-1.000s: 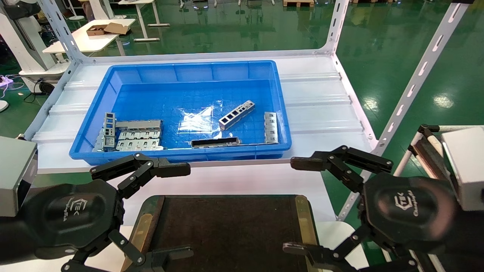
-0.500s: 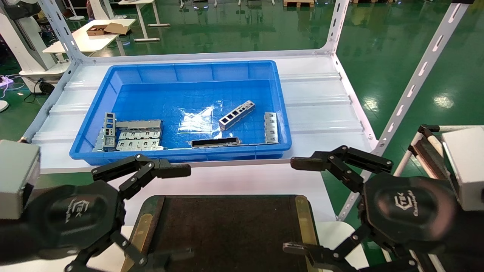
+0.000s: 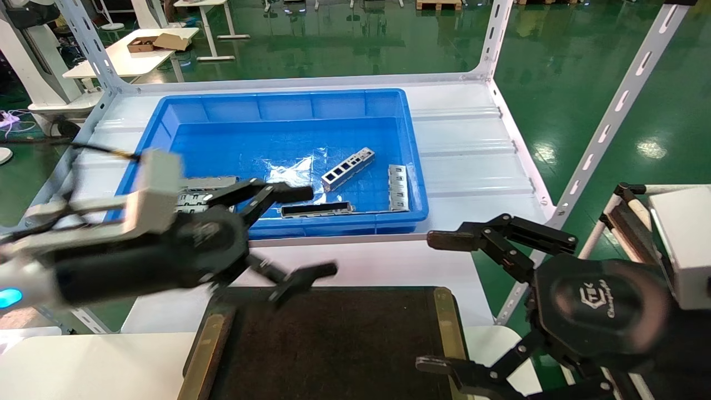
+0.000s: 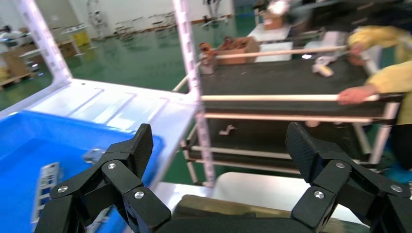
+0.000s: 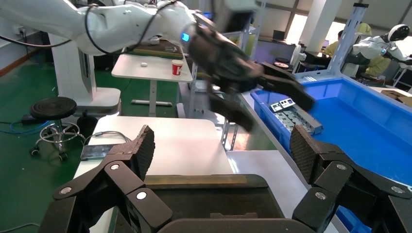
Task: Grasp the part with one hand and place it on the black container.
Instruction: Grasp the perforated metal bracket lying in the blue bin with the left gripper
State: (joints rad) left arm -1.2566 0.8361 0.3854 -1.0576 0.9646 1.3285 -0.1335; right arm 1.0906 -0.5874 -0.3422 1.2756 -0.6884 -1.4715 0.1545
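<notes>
The part (image 3: 347, 168), a slim silver bar with a row of cut-out windows, lies tilted on the floor of the blue bin (image 3: 278, 99), right of centre. The black container (image 3: 333, 344) is a flat dark tray with brass strips at the near centre; it also shows in the right wrist view (image 5: 204, 199). My left gripper (image 3: 316, 232), on the white arm, is open and empty over the bin's front edge, short of the part. It also shows in its own wrist view (image 4: 219, 145) and in the right wrist view (image 5: 243, 73). My right gripper (image 3: 434, 303) is open and empty beside the tray's right side.
Wide grey slotted plates (image 3: 205, 183) lie at the bin's front left, partly behind my left gripper. A dark channel piece (image 3: 316, 209) lies along its front wall and another grey plate (image 3: 397, 188) along its right wall. A plastic film (image 3: 289, 175) lies mid-bin. A white rack upright (image 3: 611, 116) stands at the right.
My left arm has swung down and forward to the right, from beside the tray's near-left corner to over the bin's front edge. The right arm has not moved.
</notes>
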